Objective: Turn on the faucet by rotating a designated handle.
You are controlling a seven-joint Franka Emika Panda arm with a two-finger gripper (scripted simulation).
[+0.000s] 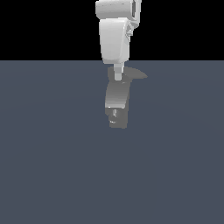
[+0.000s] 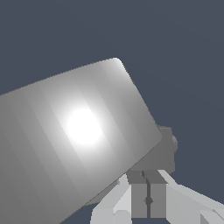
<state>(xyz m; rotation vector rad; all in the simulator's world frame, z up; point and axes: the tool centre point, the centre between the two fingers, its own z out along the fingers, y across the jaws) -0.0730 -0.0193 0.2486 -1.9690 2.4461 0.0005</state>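
Slate-blue floor runs flat under a black backdrop. I see my tool [image 1: 117, 74] narrowed, fingers nearly together, at the faucet [image 1: 117, 98] top; the handle [image 1: 136, 73] points toward the exterior view's right, just beside it.

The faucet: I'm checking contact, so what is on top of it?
The robot's hand sits on top of the faucet, beside the handle that sticks out toward the exterior view's right. The hand covers the faucet's top, so actual contact cannot be seen.
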